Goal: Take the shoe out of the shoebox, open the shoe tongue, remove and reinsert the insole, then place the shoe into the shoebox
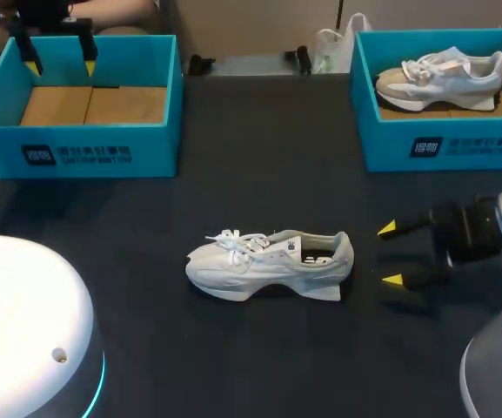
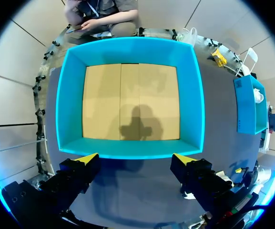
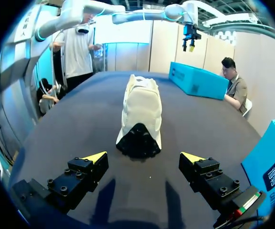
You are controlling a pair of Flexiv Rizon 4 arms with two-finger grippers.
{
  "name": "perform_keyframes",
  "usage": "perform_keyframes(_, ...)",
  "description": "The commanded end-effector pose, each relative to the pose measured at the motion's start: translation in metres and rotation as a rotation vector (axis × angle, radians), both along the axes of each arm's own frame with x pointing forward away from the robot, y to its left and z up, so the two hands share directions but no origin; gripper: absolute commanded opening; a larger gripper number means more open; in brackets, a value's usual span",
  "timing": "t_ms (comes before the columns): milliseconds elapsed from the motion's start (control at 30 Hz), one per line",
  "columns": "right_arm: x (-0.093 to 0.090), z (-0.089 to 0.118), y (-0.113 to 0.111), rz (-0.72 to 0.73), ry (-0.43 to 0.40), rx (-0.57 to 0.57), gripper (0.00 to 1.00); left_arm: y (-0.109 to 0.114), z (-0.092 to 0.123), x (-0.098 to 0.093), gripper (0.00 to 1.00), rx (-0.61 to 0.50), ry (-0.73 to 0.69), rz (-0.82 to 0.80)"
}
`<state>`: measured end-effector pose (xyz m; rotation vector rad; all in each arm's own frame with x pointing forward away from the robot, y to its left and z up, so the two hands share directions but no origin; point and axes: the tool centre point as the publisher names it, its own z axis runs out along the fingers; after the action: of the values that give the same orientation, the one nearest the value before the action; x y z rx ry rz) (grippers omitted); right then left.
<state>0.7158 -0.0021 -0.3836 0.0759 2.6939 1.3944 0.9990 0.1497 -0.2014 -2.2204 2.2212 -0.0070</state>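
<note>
On the table (image 1: 259, 165) the left box (image 1: 76, 150) stands empty, the shoe (image 1: 268, 266) out mid-table, heel toward our right gripper (image 1: 391, 254), spread wide, empty, likely lined up to steady it; our left gripper (image 1: 60, 65), equally spread and empty, hangs above the box.

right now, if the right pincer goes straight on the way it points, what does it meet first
The heel of the white shoe, straight ahead of the open right pincer; nothing seems to stand between them.
</note>
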Motion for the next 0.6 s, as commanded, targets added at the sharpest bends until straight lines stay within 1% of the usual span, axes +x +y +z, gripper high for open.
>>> perform_keyframes(33,0.0,0.0,0.001,-0.001,-0.001,-0.004,1.0,0.0,0.001,0.0,1.0,0.001,0.001,0.0)
perform_keyframes(200,0.0,0.0,0.001,-0.001,-0.001,-0.004,1.0,0.0,0.001,0.0,1.0,0.001,0.001,0.0)
perform_keyframes(233,0.001,-0.002,0.004,0.012,-0.001,0.012,1.0,0.0,0.001,0.0,1.0,0.001,0.001,0.0)
perform_keyframes(267,0.003,-0.003,0.006,0.008,0.004,0.002,1.0,0.0,0.001,0.0,1.0,0.001,0.001,0.0)
perform_keyframes(433,0.007,-0.007,0.015,-0.017,-0.018,0.027,1.0,0.0,0.001,0.0,1.0,0.001,0.001,0.0)
perform_keyframes(600,0.008,-0.012,0.024,-0.036,-0.011,0.044,1.0,0.0,0.001,0.0,1.0,0.001,0.001,0.0)
